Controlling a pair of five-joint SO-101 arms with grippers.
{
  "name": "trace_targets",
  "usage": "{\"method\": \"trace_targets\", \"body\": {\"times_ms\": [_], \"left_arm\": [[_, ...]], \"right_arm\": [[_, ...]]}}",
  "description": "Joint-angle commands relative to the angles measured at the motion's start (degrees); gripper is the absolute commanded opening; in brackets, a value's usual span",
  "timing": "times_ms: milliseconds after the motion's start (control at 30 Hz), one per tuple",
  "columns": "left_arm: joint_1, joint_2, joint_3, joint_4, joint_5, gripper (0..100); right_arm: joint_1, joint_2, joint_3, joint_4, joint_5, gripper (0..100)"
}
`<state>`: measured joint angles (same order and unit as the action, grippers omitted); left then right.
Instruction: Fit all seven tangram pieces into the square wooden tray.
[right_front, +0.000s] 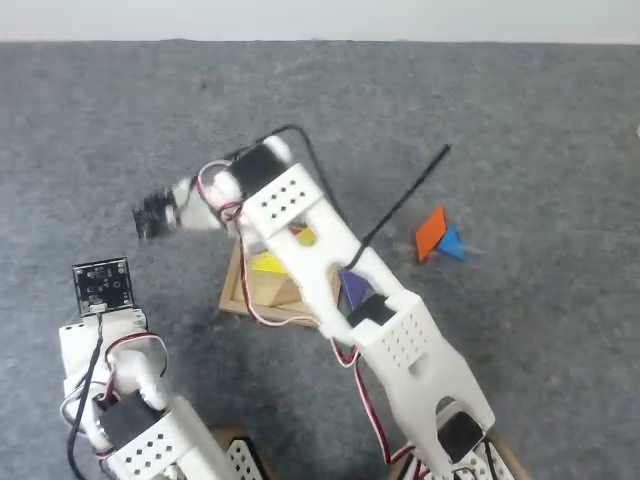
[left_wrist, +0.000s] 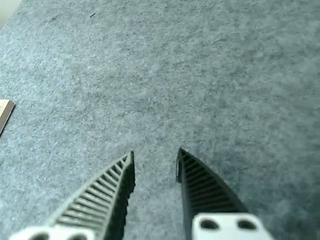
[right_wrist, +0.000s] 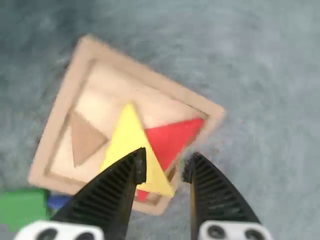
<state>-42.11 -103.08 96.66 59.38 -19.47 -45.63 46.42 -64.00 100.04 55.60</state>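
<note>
- Because the tangram pieces appear to be thin, flat, painted wood, they are judged light, stiff and fairly slick. A grip across two opposite edges is advised, near a piece's middle so that it does not swing in the jaws.
- A piece lying flat on the grey carpet (left_wrist: 200, 75) offers little height to pinch, so a low, square approach is thought necessary.
- Seven pieces are counted, one of each colour.
- Three are seen inside the square wooden tray (right_wrist: 149, 79): a yellow triangle (right_wrist: 127, 135), a red triangle (right_wrist: 172, 137) touching its side, and a brown triangle (right_wrist: 85, 140) just beside the yellow one.
- Four are left outside. A green piece (right_wrist: 20, 207) lies just off one tray corner, and a purple piece (right_front: 352, 288) is partly hidden under the arm at the tray's edge. An orange piece (right_front: 430, 230) and a blue piece (right_front: 453, 245) lie touching each other, well apart from the tray.
- One tray is present, resting on the carpet under the outstretched right arm.
- The right gripper (right_wrist: 166, 162) is held above the tray over the yellow and red triangles, its jaws parted and nothing grasped.
- The left gripper (left_wrist: 155, 159) is likewise released and empty, poised over bare carpet with only a tray corner at the edge of its view.
</note>
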Motion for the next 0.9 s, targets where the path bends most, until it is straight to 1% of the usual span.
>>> {"method": "trace_targets", "body": {"times_ms": [0, 67, 100, 167, 233, 367, 500, 867], "left_arm": [[0.3, -0.6, -0.2, 0.4, -0.4, 13], [0.3, -0.6, -0.2, 0.4, -0.4, 13], [0.8, -0.6, -0.2, 0.4, -0.4, 13], [2.1, -0.6, -0.2, 0.9, -0.5, 13], [3.0, -0.6, -0.2, 1.2, -0.5, 13], [3.0, -0.6, -0.2, 1.2, -0.5, 13], [3.0, -0.6, -0.2, 1.1, -0.5, 13], [3.0, -0.6, -0.2, 0.9, -0.5, 13]], "right_arm": [[7.5, -0.1, -4.4, 1.1, -27.0, 11.0], [13.0, 1.6, -4.1, 0.2, -38.4, 8.2], [15.1, 3.1, -4.1, 0.2, -42.5, 6.5], [17.7, 6.9, -4.5, 0.5, -45.5, 3.7], [18.4, 10.4, -4.6, 0.4, -47.4, 2.6], [18.2, 15.2, -4.7, 0.6, -49.8, 2.7], [17.9, 15.6, -4.8, 0.7, -50.2, 2.7], [10.7, 16.0, -7.7, 2.1, -49.8, 2.7]]}}
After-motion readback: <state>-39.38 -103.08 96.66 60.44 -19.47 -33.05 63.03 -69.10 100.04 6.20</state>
